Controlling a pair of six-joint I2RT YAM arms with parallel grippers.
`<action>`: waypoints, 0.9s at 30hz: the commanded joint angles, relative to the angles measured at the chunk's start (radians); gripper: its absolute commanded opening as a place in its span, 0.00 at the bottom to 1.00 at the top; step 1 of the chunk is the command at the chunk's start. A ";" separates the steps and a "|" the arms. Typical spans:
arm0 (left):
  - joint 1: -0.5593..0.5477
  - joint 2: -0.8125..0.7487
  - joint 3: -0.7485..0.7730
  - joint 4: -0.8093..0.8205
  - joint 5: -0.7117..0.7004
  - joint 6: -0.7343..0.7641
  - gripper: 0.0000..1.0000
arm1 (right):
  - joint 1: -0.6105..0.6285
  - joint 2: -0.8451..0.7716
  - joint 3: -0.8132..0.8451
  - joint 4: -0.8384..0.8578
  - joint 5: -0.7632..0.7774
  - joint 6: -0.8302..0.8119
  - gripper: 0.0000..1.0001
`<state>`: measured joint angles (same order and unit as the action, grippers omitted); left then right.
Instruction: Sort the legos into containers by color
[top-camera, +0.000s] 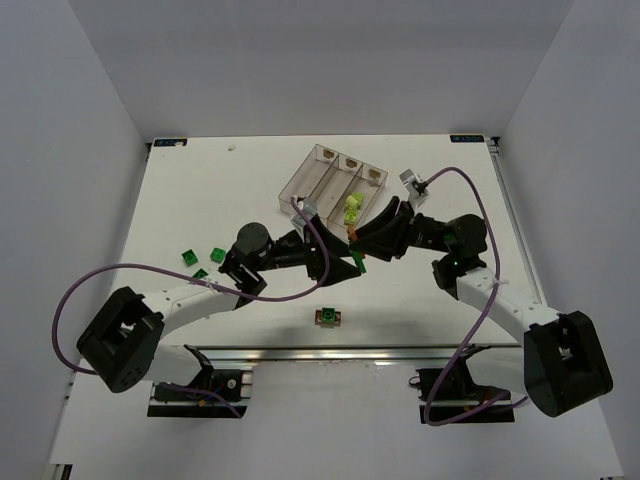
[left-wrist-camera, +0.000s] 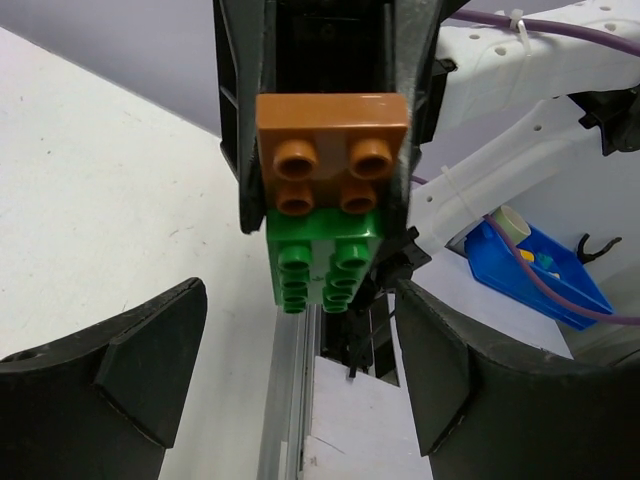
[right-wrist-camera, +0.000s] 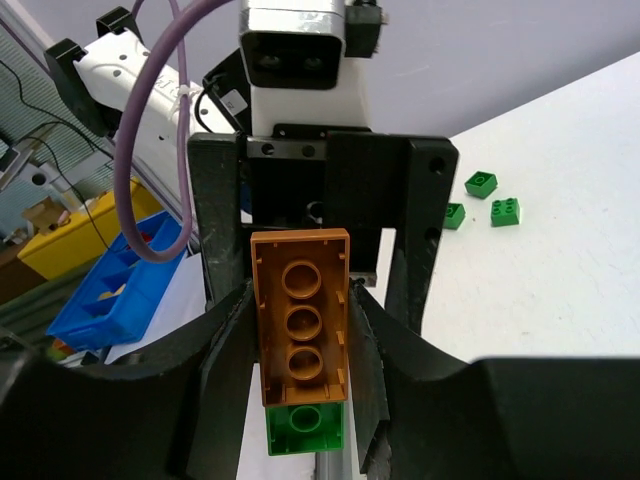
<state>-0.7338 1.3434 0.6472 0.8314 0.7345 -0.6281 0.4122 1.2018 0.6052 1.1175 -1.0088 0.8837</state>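
No word, brand or number can be read in any of the three views. In the top view a small blue sticker (top-camera: 168, 142) sits at the far left corner of the table (top-camera: 200, 200) and a second blue sticker (top-camera: 467, 139) at the far right corner, but their print is too small to make out. Each of the three containers (top-camera: 296, 178) carries a tan mark (top-camera: 352, 162) at its far end; whether anything is written on these, I cannot tell.
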 joint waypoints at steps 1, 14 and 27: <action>-0.009 -0.003 0.002 0.025 0.011 0.004 0.85 | 0.026 -0.018 -0.018 0.051 0.042 -0.048 0.00; -0.010 -0.006 -0.009 0.069 0.023 -0.012 0.75 | 0.082 0.007 -0.068 0.156 0.104 -0.103 0.00; -0.013 0.008 -0.001 0.058 0.037 -0.015 0.65 | 0.080 -0.080 -0.079 0.165 0.122 -0.150 0.00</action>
<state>-0.7425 1.3525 0.6456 0.8764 0.7544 -0.6487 0.4877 1.1458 0.5262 1.2182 -0.9085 0.7677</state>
